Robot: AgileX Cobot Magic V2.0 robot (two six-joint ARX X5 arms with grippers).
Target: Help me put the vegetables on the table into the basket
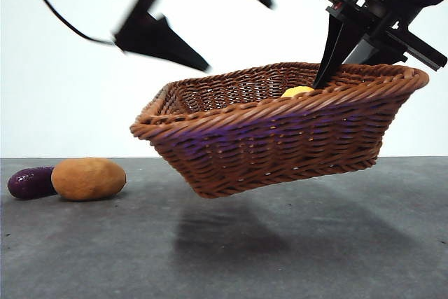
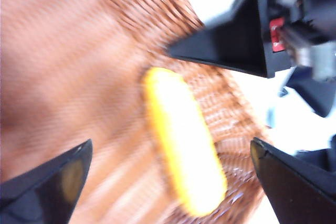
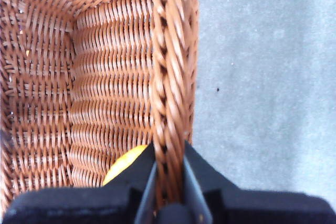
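The wicker basket (image 1: 280,138) hangs tilted above the table (image 1: 294,257), its right end higher. My right gripper (image 1: 326,75) is shut on its braided rim (image 3: 169,77) at the right end; the right wrist view shows its jaws (image 3: 169,153) pinching the rim. The yellow vegetable (image 1: 297,91) lies inside the basket near that gripper, and also shows in the left wrist view (image 2: 184,150) and the right wrist view (image 3: 123,163). My left gripper (image 1: 238,36) is open, empty and blurred above the basket. The potato (image 1: 89,178) and the purple eggplant (image 1: 29,182) lie on the table at the far left.
The right arm's gripper also shows in the left wrist view (image 2: 231,40), close to the basket's rim. The dark grey table (image 3: 262,77) lies below the basket. A white wall stands behind.
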